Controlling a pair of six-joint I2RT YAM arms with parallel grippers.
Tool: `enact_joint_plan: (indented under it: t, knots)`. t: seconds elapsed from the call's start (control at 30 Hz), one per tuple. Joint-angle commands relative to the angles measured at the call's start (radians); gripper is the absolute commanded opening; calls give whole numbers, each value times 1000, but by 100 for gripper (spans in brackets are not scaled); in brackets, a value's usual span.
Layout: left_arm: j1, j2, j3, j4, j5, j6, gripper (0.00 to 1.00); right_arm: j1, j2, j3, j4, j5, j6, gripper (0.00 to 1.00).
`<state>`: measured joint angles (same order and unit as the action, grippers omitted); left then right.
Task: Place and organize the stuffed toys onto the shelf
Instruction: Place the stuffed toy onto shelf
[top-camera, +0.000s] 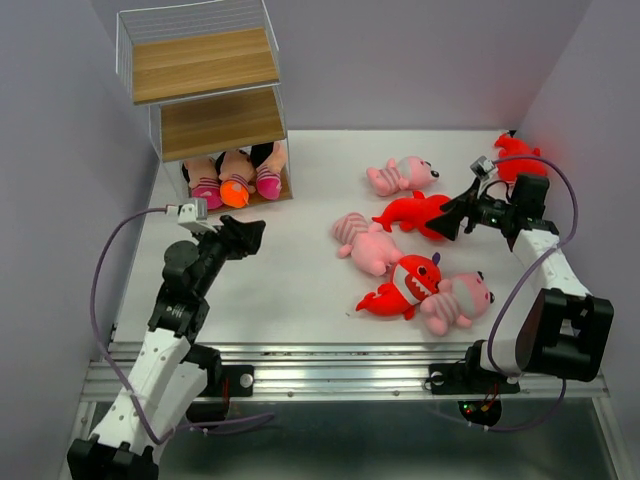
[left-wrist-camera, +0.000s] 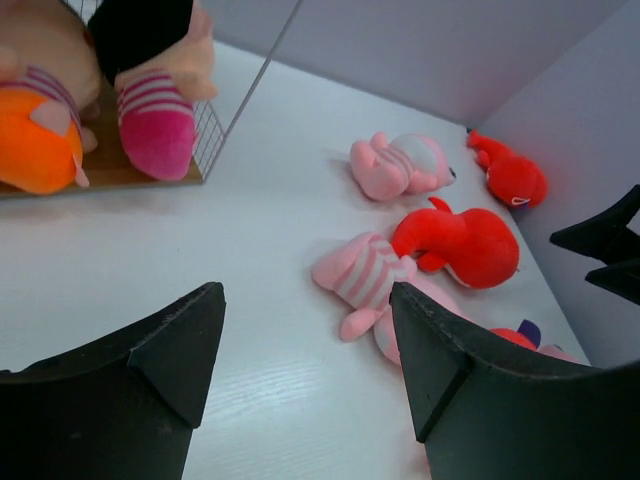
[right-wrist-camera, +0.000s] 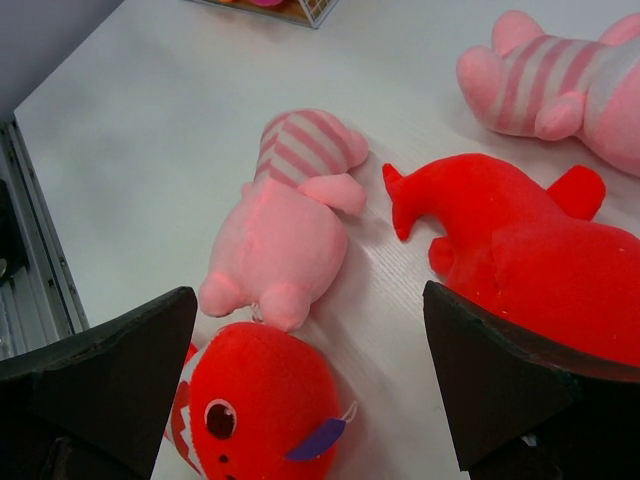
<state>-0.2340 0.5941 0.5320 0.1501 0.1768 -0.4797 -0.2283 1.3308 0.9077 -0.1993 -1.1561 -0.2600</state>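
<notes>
The shelf (top-camera: 205, 65) stands at the back left, and three dolls (top-camera: 236, 180) sit side by side on its bottom board. Loose on the table lie three pink striped animals (top-camera: 400, 177) (top-camera: 365, 243) (top-camera: 457, 300) and three red sharks (top-camera: 415, 213) (top-camera: 405, 287) (top-camera: 515, 155). My left gripper (top-camera: 255, 232) (left-wrist-camera: 307, 292) hangs open and empty over bare table, in front of the shelf. Its view shows a doll's pink legs (left-wrist-camera: 155, 125) and the middle pink animal (left-wrist-camera: 375, 280). My right gripper (top-camera: 450, 215) (right-wrist-camera: 308, 295) is open and empty between two sharks (right-wrist-camera: 265, 410) (right-wrist-camera: 530, 250), close above them.
Grey walls close in the table on the left, back and right. A metal rail (top-camera: 340, 375) runs along the near edge. The shelf's wire side (left-wrist-camera: 215, 130) stands close to the left gripper. The right gripper's black fingers (left-wrist-camera: 610, 255) show at the edge of the left wrist view.
</notes>
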Motion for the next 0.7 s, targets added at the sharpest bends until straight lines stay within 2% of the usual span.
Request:
enact_joint_plan:
  t: [0.0,0.07,0.23,0.4,0.67]
  knots:
    - [-25,68,-147,413,-75,-36,77,-6,10,5,-11,-22,-45,100]
    - [-39,174,-159,537,-126,-14,77,-6,11,3,-9,-24,-51,100]
    - [-57,493,-89,705,-141,19,77,-6,27,8,-23,-25,-70,100]
    - [-57,735,-20,812,-253,87,78,-6,28,13,-38,-36,-79,100]
    - [-56,1006,144,904,-290,128,77,-6,24,13,-43,-53,-87,100]
